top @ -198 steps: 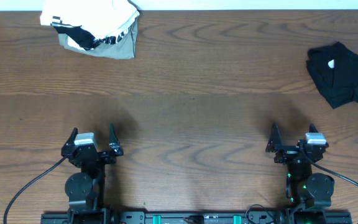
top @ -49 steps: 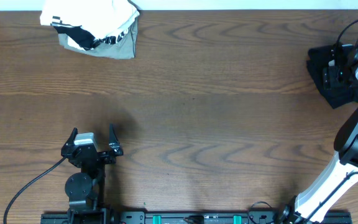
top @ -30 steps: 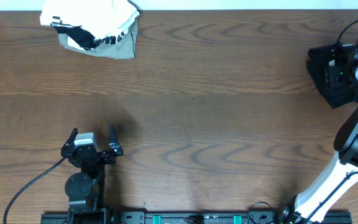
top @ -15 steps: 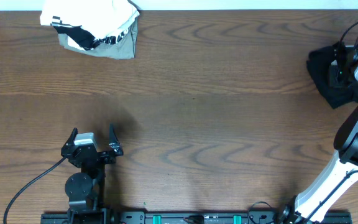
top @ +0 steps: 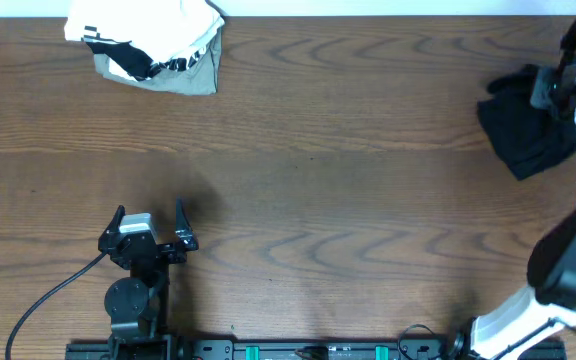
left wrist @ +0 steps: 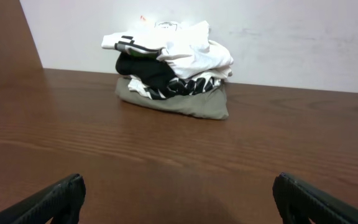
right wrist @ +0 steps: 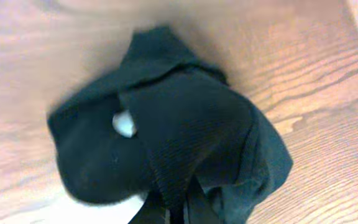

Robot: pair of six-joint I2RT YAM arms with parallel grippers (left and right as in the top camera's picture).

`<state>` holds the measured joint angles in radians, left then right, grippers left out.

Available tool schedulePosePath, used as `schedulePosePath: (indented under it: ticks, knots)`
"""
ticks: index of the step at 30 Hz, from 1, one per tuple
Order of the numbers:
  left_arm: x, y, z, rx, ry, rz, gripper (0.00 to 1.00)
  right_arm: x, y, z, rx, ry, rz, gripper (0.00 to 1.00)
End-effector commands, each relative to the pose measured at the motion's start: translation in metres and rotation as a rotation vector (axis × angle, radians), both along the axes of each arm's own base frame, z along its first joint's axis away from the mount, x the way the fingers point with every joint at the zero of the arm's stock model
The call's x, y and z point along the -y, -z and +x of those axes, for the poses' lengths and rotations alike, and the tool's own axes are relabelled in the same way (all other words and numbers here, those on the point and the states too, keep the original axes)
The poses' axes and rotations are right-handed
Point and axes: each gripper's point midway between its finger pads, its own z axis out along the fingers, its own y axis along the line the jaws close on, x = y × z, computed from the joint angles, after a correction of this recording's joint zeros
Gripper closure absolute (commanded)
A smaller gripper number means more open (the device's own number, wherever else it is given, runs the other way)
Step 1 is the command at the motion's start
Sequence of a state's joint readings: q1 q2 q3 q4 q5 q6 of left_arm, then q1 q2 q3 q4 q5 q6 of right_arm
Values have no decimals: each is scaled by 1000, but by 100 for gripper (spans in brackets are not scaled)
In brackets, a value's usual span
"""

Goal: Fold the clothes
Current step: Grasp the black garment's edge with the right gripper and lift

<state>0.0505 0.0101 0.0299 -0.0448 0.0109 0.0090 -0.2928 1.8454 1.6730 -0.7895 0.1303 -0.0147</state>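
Black garment [top: 523, 135] sits bunched near the table's [top: 368, 150] far right edge, its white tag [right wrist: 124, 124] showing, with the right gripper [top: 546, 92] pinched tight on a fold of its cloth. Left gripper [top: 149, 214] rests at the front left, jaws spread wide and holding nothing, well apart from the white-and-grey bundle [top: 153, 45] in the far left corner.

The clothes [right wrist: 185, 137] in the right claw [right wrist: 178, 213] are black with a white spot [right wrist: 123, 124]. The counter [top: 318, 150] is brown woodgrain. The bundle [left wrist: 173, 74] beyond the left claw [top: 149, 213] is white, black and grey.
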Motion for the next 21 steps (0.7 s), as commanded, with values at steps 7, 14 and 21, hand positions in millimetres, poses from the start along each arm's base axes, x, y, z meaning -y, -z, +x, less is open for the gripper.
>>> schedulePosePath:
  ticks: [7, 14, 21]
  knots:
    - [-5, 18, -1, -48, -25, 18, 2, -113, -22, -5, 33, -23, 221, 99]
    - [-5, 18, -1, -48, -25, 17, 2, -208, -14, -16, -36, -128, 350, 99]
    - [-5, 18, -1, -48, -25, 18, 2, -301, -20, -30, -36, -342, 347, 99]
